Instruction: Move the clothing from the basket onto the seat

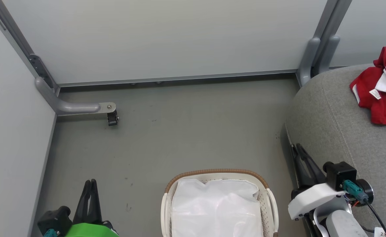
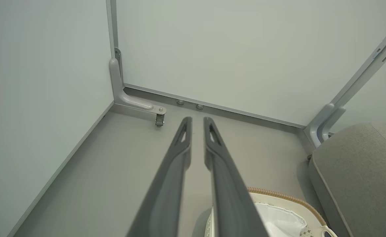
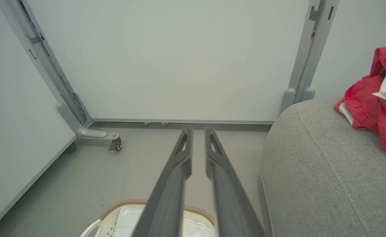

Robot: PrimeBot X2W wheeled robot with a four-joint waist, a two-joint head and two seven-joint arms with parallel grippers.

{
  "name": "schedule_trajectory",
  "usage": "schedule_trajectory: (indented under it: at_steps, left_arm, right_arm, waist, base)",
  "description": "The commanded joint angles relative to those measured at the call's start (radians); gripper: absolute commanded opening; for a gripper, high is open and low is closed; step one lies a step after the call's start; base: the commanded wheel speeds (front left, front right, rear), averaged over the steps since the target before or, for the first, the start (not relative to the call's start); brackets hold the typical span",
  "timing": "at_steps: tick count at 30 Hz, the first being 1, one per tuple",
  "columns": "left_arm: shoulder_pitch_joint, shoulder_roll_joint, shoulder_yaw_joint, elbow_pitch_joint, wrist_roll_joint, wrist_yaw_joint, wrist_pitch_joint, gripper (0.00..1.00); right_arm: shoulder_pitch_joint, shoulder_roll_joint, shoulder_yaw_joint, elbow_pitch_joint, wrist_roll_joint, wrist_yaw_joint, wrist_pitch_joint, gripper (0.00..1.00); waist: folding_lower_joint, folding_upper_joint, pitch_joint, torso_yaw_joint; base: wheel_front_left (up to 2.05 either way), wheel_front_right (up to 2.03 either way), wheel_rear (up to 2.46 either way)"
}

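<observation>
The red clothing (image 1: 382,95) with white stripes and a small tag lies crumpled on the grey seat (image 1: 337,131) at the right; it also shows at the right edge of the right wrist view (image 3: 367,108). The white basket (image 1: 212,171) with a brown rim stands on the floor at bottom centre, holding just its white liner (image 1: 216,207). My left gripper (image 1: 90,181) hangs left of the basket, fingers drawn together on nothing. My right gripper (image 1: 296,146) sits between basket and seat edge, fingers likewise together and empty. Both wrist views show a slim gap between the fingertips (image 2: 197,120) (image 3: 198,130).
Pale partition walls close the area at the back and left. A grey partition foot with a caster (image 1: 112,118) juts onto the floor at back left, and another post (image 1: 314,56) stands by the seat's far corner. Grey floor (image 1: 186,131) lies ahead of the basket.
</observation>
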Motion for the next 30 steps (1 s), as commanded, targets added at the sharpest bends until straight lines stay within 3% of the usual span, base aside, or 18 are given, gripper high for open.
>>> schedule_trajectory:
  at_steps: [1,30]
  left_arm:
    - [-0.002,0.000,0.002,0.000,-0.013,0.000,0.004,0.00]
    - [-0.053,0.001,0.057,-0.018,-0.449,-0.016,0.136,0.00]
  right_arm:
    - [0.000,0.000,-0.003,0.001,0.014,0.000,0.004,0.00]
    - [0.017,-0.003,-0.068,-0.030,0.517,0.000,0.134,0.00]
  waist:
    - [0.0001,0.0000,0.000,0.000]
    - [0.0001,0.0027,-0.013,-0.021]
  base:
    - [0.00,0.00,0.00]
    - [0.00,0.00,0.00]
